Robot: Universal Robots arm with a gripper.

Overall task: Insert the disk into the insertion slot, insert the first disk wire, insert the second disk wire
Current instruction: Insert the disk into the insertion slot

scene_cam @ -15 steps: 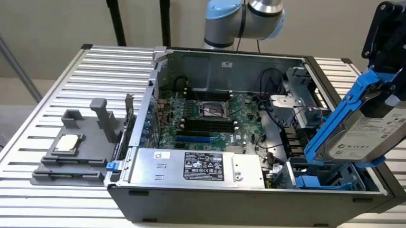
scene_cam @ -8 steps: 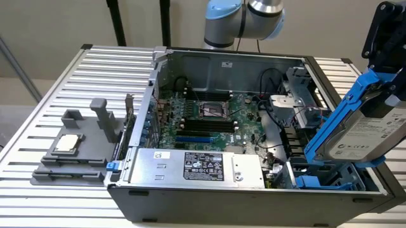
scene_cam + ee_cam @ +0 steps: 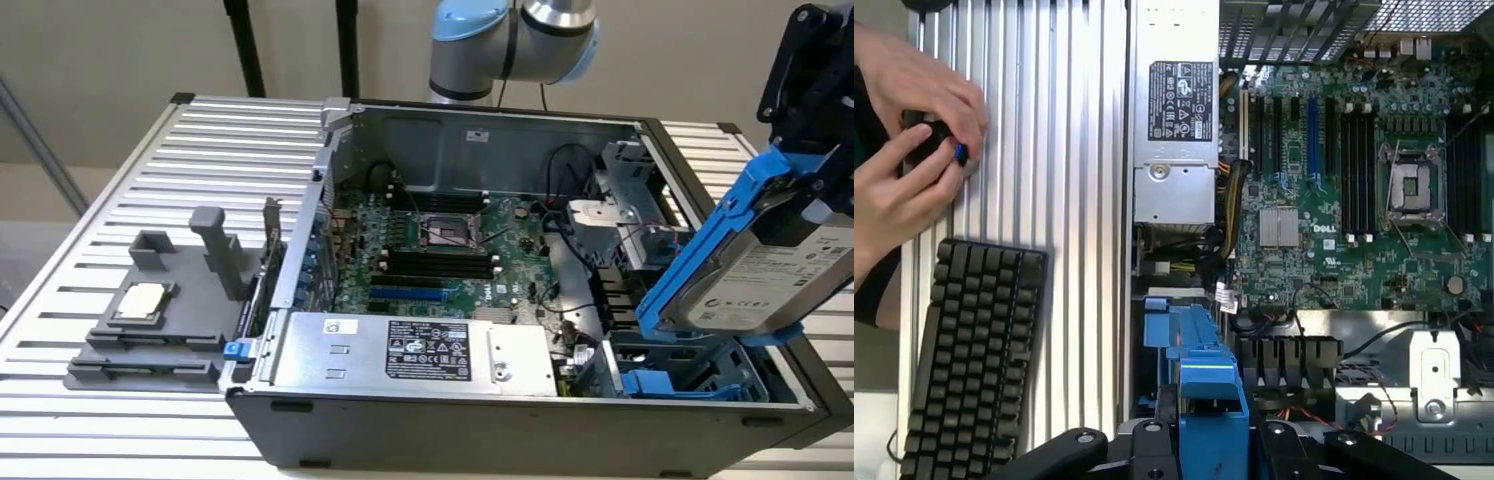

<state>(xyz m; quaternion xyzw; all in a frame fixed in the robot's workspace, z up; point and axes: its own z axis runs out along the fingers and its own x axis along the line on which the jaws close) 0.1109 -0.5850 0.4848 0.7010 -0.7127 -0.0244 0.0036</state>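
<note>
The disk [image 3: 781, 285], a silver-grey drive with a white label in a bright blue carrier [image 3: 705, 250], hangs tilted over the open computer case's corner at the exterior view's right. My gripper [image 3: 817, 190] comes down from above and is shut on the disk. Just below it lies the insertion slot [image 3: 683, 372], a grey metal bay with blue plastic fittings at the case's near corner. In the wrist view the blue carrier [image 3: 1206, 395] sits between my black fingers [image 3: 1142, 445], and the disk's label is hidden there.
A silver power supply [image 3: 420, 352] with a black label fills the case's front, with the motherboard [image 3: 441, 245] behind it. A grey fixture [image 3: 147, 320] stands on the slatted table at the exterior view's left. A person's hands [image 3: 909, 130] and a keyboard [image 3: 974, 360] lie beside the case.
</note>
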